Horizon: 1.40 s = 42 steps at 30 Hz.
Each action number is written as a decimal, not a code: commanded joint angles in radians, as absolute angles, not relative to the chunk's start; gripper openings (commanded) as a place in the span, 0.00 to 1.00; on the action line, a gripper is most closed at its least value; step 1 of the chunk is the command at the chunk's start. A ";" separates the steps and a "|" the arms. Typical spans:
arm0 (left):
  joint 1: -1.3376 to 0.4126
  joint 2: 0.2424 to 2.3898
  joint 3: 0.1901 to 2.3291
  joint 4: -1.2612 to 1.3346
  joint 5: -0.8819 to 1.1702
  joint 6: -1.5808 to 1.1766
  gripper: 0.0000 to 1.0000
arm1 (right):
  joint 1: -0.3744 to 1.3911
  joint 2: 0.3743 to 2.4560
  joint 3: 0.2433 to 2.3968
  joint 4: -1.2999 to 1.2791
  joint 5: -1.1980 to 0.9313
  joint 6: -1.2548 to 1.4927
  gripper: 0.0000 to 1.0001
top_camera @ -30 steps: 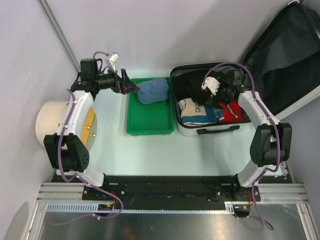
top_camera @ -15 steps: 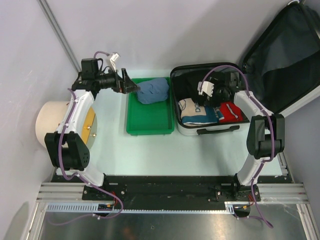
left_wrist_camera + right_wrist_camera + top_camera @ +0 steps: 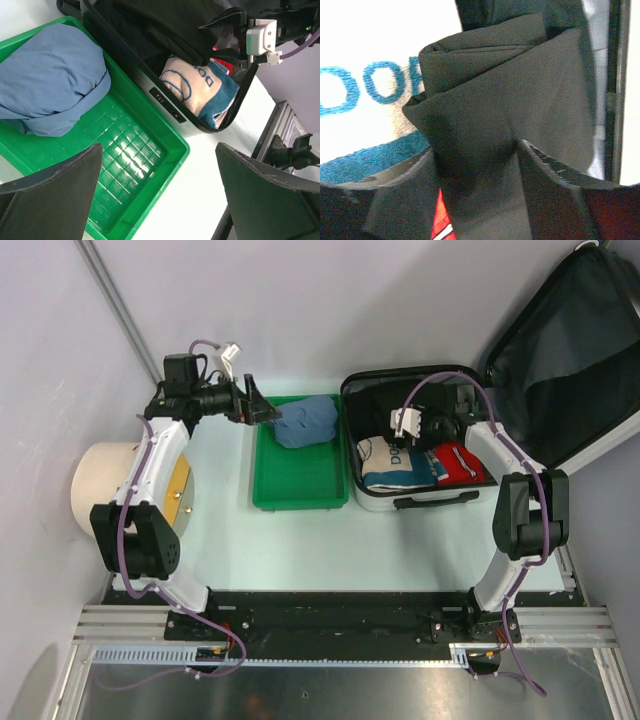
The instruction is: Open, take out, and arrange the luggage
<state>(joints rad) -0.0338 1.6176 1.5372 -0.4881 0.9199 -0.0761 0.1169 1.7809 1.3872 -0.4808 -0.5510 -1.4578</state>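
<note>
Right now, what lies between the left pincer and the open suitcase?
The green tray, holding a bundled blue garment, sits between the left pincer and the suitcase; the top view shows it.

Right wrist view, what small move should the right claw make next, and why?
Probably close the right claw fully on the folded dark garment. The claw straddles that fold inside the luggage, but a firm pinch is not clear yet, so lifting now might leave it behind.
</note>
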 commanded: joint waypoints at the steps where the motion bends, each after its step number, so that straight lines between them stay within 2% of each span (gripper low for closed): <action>1: -0.044 1.624 1.597 -0.476 0.936 -0.067 1.00 | 0.121 1.769 1.390 -0.316 -0.566 -1.370 0.57; 4: -0.066 1.618 1.612 -0.476 0.925 -0.043 1.00 | 0.095 1.747 1.391 -0.279 -0.591 -1.361 0.37; 5: -0.077 1.615 1.615 -0.476 0.911 -0.031 1.00 | 0.089 1.743 1.393 -0.262 -0.603 -1.350 0.14; 7: -0.116 1.612 1.632 -0.476 0.888 -0.003 1.00 | 0.081 1.729 1.394 -0.236 -0.612 -1.322 0.00; 16: -0.256 1.732 1.802 -0.474 0.796 0.133 1.00 | 0.058 1.753 1.491 -0.045 -0.597 -1.030 0.00; 21: -0.294 1.840 1.922 -0.471 0.781 0.114 1.00 | 0.043 1.787 1.517 -0.008 -0.560 -1.068 0.00; 28: -0.305 1.879 1.936 -0.471 0.787 0.061 0.99 | 0.054 1.815 1.483 -0.155 -0.555 -1.160 0.00; 29: -0.305 1.876 1.931 -0.471 0.787 0.063 0.99 | 0.058 1.827 1.483 -0.178 -0.557 -1.178 0.02; 30: -0.305 1.873 1.921 -0.471 0.787 0.064 0.99 | 0.061 1.833 1.483 -0.198 -0.557 -1.186 0.11; 31: -0.305 1.870 1.914 -0.471 0.788 0.066 0.99 | 0.063 1.839 1.483 -0.227 -0.552 -1.193 0.35; 33: -0.305 1.864 1.898 -0.471 0.787 0.067 0.99 | 0.066 1.859 1.483 -0.253 -0.549 -1.213 0.57; 34: -0.304 1.861 1.894 -0.472 0.784 0.066 0.99 | 0.069 1.865 1.483 -0.274 -0.552 -1.222 0.71; 37: -0.304 1.852 1.879 -0.469 0.787 0.064 0.99 | 0.075 1.890 1.483 -0.317 -0.561 -1.266 0.88; 39: -0.304 1.841 1.867 -0.471 0.785 0.069 0.99 | 0.075 1.904 1.482 -0.331 -0.568 -1.285 0.91; 41: -0.302 1.835 1.856 -0.471 0.782 0.071 0.99 | 0.077 1.919 1.483 -0.334 -0.563 -1.305 1.00; 42: -0.301 1.830 1.849 -0.472 0.781 0.069 0.99 | 0.078 1.927 1.483 -0.331 -0.546 -1.315 1.00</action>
<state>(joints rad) -0.3000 1.8954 1.8690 -0.4812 0.7799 0.0433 0.0727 1.8984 1.4689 -0.2935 -0.5652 -1.2491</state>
